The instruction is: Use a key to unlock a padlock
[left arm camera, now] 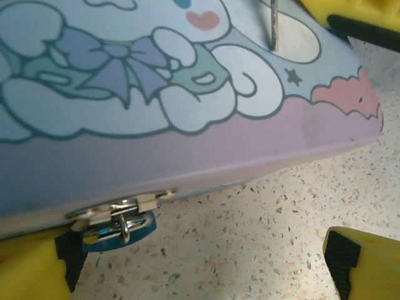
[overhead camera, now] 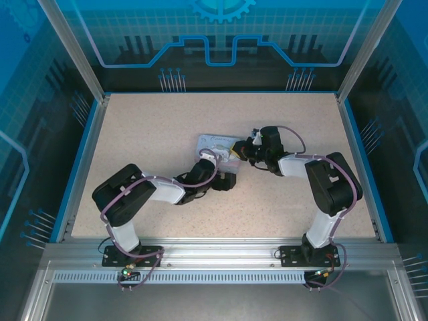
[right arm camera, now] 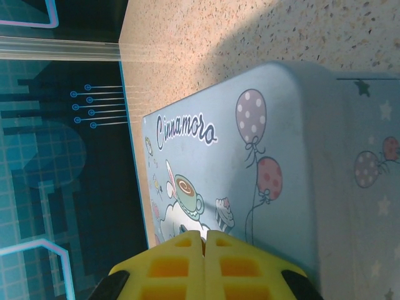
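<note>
Left hand (left arm camera: 197, 265) gapes empty beside padlock (left arm camera: 119, 228); right hand (right arm camera: 204, 240) pinches key (left arm camera: 274, 25) above tin (left arm camera: 187, 156); best bring key tip slowly toward padlock.

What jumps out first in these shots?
The pastel cartoon tin sits mid-table, with the left arm and right arm both bent in on it. A small blue padlock hangs from the tin's clasp, between the fingers of the open left gripper. The right gripper, yellow fingers pressed shut, sits over the tin.
</note>
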